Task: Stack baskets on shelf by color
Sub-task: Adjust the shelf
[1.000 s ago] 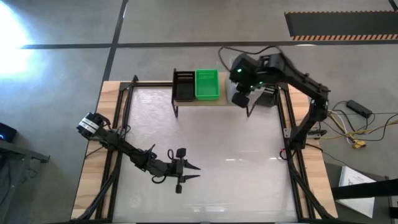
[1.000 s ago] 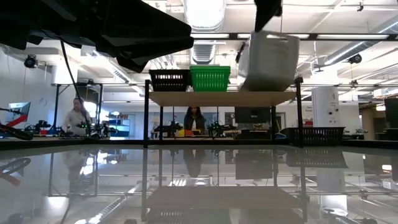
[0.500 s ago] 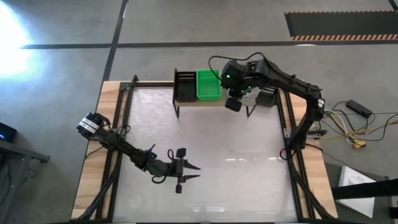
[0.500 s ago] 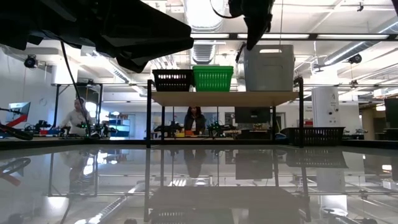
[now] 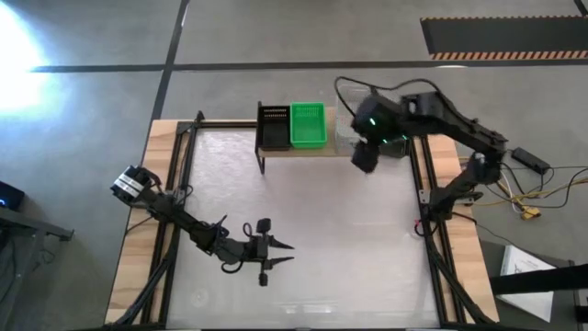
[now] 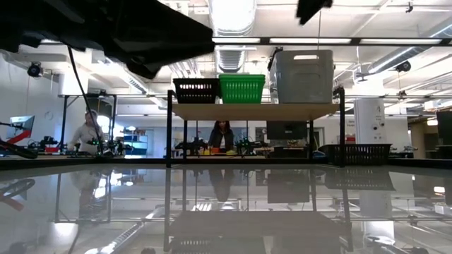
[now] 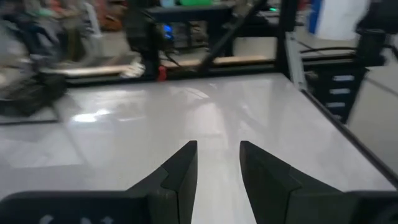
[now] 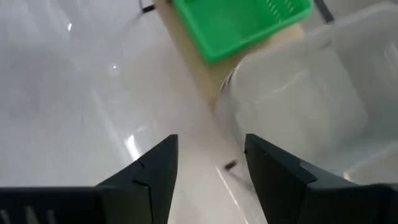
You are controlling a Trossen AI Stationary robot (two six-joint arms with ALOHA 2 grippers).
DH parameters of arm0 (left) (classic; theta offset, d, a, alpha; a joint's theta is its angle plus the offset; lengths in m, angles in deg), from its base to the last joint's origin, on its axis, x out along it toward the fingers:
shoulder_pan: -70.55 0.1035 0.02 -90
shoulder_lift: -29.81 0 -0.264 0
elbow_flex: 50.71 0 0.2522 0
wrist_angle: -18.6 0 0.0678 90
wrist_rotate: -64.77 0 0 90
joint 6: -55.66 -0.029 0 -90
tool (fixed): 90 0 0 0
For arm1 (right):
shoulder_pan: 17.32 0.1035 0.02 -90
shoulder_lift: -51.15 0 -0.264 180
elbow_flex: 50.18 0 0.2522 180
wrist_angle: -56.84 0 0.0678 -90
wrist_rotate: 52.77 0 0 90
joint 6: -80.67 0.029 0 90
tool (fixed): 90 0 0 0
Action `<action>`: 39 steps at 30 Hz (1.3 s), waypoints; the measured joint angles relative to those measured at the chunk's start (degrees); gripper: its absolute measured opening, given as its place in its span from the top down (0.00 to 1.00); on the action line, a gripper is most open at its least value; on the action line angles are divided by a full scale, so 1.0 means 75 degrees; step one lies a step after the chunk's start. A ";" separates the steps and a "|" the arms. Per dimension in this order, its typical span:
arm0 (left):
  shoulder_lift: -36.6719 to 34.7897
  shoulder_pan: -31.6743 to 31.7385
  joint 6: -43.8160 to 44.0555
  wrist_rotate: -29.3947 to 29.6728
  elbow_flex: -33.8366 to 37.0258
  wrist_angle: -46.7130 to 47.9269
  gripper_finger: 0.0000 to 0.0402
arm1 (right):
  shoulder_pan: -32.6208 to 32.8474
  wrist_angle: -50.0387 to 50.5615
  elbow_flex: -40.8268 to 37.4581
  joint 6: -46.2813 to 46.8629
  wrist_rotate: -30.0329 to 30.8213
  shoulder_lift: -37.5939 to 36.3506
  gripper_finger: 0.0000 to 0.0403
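The shelf [image 6: 254,111] stands at the table's far edge. On its wooden top stand, side by side, a black basket [image 6: 194,90], a green basket [image 6: 241,88] and a larger translucent white basket [image 6: 304,76], each on its base. My right gripper [image 8: 211,155] hovers open above the shelf's near edge, by the white basket [image 8: 298,99] and the green basket [image 8: 242,25], touching neither. My left gripper [image 5: 276,255] waits open low over the table's near middle, nothing between its fingers [image 7: 186,168].
Another black basket [image 6: 360,154] sits on the table to the right of the shelf, below my right arm [image 5: 432,110]. The glossy tabletop [image 5: 312,211] between shelf and left gripper is bare. People stand in the room beyond.
My right gripper has lowered the tilted white basket upright onto the shelf's right end beside the green one. It has let go and still hovers close by. The basket stays standing on the shelf.
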 joint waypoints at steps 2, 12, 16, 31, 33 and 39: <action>-0.0214 -0.0167 -0.0173 0.0619 0.0027 0.0090 0.74 | 0.0633 0.0005 -0.0409 0.0585 0.0440 -0.0319 0.56; -0.1499 -0.0385 0.1036 0.2646 0.0386 0.2709 0.74 | 0.4439 -0.0075 -0.4236 0.4907 0.2718 -0.1894 0.65; -0.1501 -0.0124 0.1132 0.2712 0.0821 0.2768 0.74 | 0.5582 -0.0429 -0.6120 0.7029 0.3423 -0.2282 0.67; -0.1984 0.1869 0.0849 0.3415 0.2032 0.1295 0.37 | 0.6379 -0.3664 -1.0383 1.0383 0.5762 -0.2125 0.46; -0.2181 0.1931 0.0793 0.4306 0.2035 0.1333 0.33 | 0.6376 -0.3653 -1.0538 1.0815 0.6001 -0.2024 0.44; -0.2464 0.2181 0.0599 0.5994 0.2036 0.1338 0.31 | 0.6376 -0.3888 -1.0713 1.1148 0.6381 -0.1780 0.44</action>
